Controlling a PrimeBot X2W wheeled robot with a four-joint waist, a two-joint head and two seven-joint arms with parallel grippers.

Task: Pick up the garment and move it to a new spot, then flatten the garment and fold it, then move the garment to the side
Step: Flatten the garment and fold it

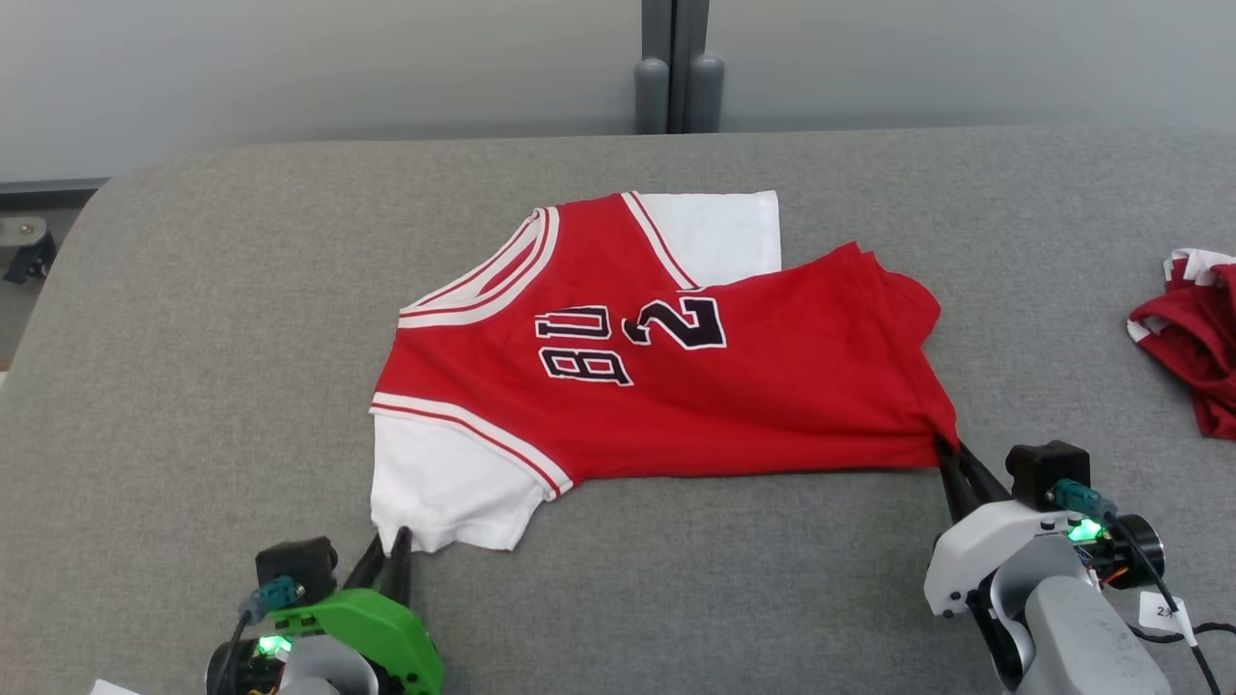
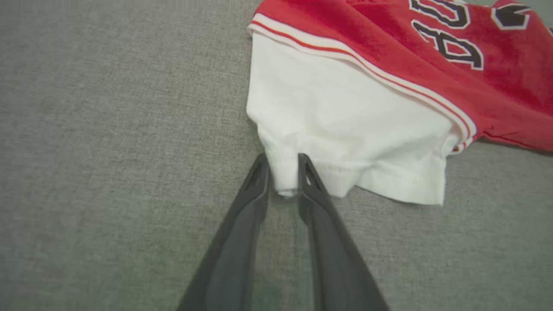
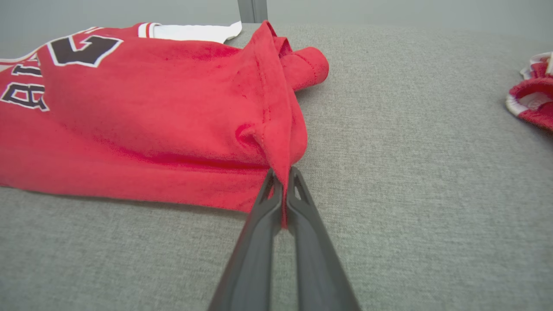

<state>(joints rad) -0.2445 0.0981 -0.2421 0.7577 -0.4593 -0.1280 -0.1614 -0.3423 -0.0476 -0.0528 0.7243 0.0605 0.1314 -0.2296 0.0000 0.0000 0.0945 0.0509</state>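
A: Head view. Count of items?
B: One garment (image 1: pixel 676 386), a red jersey with black lettering, spread across centre of frame on grey table (image 1: pixel 193 386). Two white sleeves: upper sleeve (image 1: pixel 724 232) above centre, lower sleeve (image 1: pixel 444 483) at lower left. Two grippers: left gripper (image 1: pixel 391 542) at lower left, right gripper (image 1: pixel 948 454) at lower right. One further red-and-white cloth (image 1: pixel 1197 338) bunched at right edge, well apart. Two grey posts (image 1: pixel 676 68) at top centre, behind the table.
A: Obstructions?
B: Jersey's right end rucked and folded back on itself.
A: Left wrist view?
B: One sleeve at centre, red body at upper right. Two dark fingers (image 2: pixel 255 203) set either side of the sleeve's lower corner, cloth between, touching both. Cannot tell whether clamped firm.
A: Right wrist view?
B: Two fingers (image 3: pixel 259 224) closed on the red hem corner, fabric pinched between tips at centre. Hem doubled over above the tips. Further cloth at right edge.
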